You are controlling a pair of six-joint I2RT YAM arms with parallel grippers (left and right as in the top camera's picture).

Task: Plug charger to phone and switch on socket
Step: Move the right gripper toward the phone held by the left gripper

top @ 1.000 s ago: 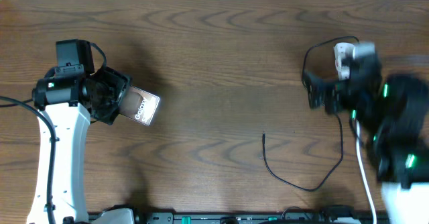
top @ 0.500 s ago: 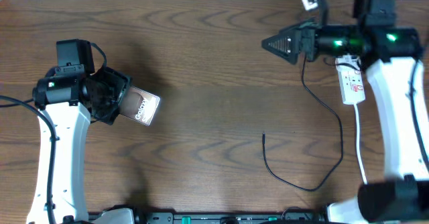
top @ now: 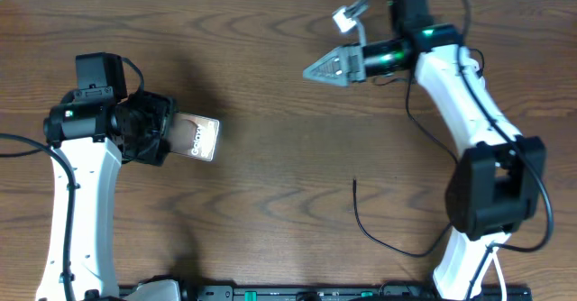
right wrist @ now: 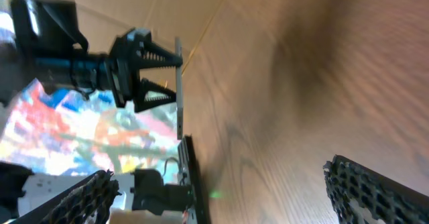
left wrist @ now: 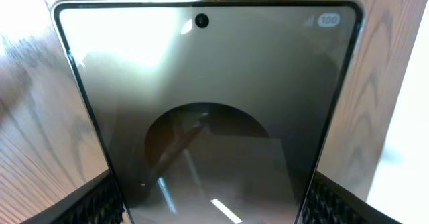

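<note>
**Phone clamped on the left, right jaws empty, charger lying loose**

My left gripper [top: 165,133] is closed on the one phone [top: 197,140] in the scene. In the left wrist view its two fingers [left wrist: 100,198] sit against the phone's long edges. The glass face looks straight at that camera, with a punch-hole lens at the top. From overhead, the phone sticks out to the right of the jaws, over the table [top: 270,31]. It does not rest on the wood but hangs well above it.

My right gripper [top: 315,68] is spread wide and grasps nothing. In the right wrist view, wood grain and my left gripper holding the phone show between its two fingers [right wrist: 74,194]. It hangs near the far edge of the table and points left.

I count one charger [top: 397,245], a thin black lead lying in a loose curve on the table. Its single free tip [top: 354,183] rests on bare wood, well apart from the phone and from both grippers. The far end of the curve runs behind my right arm [top: 469,112].
</note>
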